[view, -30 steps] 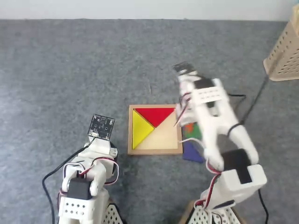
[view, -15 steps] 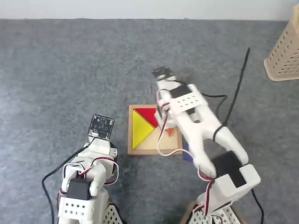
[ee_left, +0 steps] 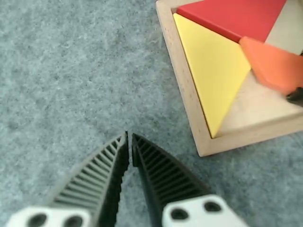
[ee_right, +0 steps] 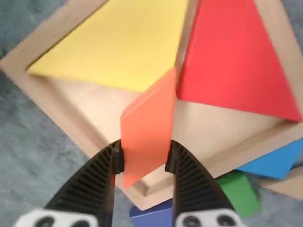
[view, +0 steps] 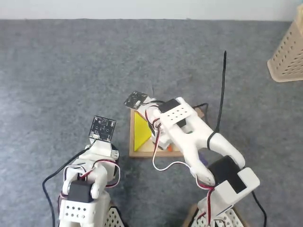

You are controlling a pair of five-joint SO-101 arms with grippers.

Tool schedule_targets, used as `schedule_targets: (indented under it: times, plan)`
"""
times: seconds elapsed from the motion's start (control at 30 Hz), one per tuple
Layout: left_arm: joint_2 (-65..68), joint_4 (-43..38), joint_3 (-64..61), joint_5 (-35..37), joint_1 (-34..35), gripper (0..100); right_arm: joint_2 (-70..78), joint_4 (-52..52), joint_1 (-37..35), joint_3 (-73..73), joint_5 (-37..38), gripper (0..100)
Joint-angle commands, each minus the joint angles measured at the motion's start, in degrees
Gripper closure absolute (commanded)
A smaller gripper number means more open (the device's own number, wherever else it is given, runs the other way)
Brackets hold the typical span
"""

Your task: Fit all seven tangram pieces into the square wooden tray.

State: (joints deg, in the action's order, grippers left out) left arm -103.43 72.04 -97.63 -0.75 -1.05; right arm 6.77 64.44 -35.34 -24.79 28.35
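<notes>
Right jaws clench an orange piece (ee_right: 144,127) by its two long edges, holding it over the bare wood of the tray (view: 134,152), which sits at the centre of the high view on the grey tabletop (view: 71,71). One corner of the orange piece meets the seam between the yellow triangle (ee_right: 118,42) and the red triangle (ee_right: 232,61), both lying flat inside the tray; whether it touches the tray floor cannot be told. The right arm (view: 189,137) stretches from the lower right of the high view across the tray. Just outside the tray's rim on that side lie a blue piece (ee_right: 279,161), a green piece (ee_right: 241,191) and a dark blue piece (ee_right: 156,213). The left jaws are pressed together with nothing between them, above bare tabletop near a tray corner, on the left arm (view: 92,175) at the lower left of the high view. A perforated basket (view: 289,52) stands at the upper right
</notes>
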Motion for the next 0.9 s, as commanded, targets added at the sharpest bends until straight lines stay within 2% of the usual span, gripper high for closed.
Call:
schedule_targets:
  times: [0.0,0.07,0.23,0.4,0.6,0.67,0.87]
  plan:
    - [-1.2,0.4,1.1,0.4,0.1,99,-0.7,-1.0,-0.3,0.4,9.4,99.1]
    - [-1.2,0.4,1.1,0.4,0.1,99,-0.7,-1.0,-0.2,0.4,12.4,99.1]
    - [-1.2,0.4,1.1,0.4,0.1,99,-0.8,-1.1,-0.3,0.4,13.3,99.1]
    - [-1.2,0.4,1.1,0.4,0.1,99,-5.2,-1.7,-0.4,0.2,20.7,99.1]
    - [-1.2,0.4,1.1,0.4,0.1,99,-10.0,-0.7,-0.4,0.0,20.7,99.1]
    - [-1.2,0.4,1.1,0.4,0.1,99,-9.5,-1.1,0.3,0.1,16.5,99.1]
    - [-1.2,0.4,1.1,0.4,0.1,99,-7.6,-1.5,6.4,0.5,-13.8,99.1]
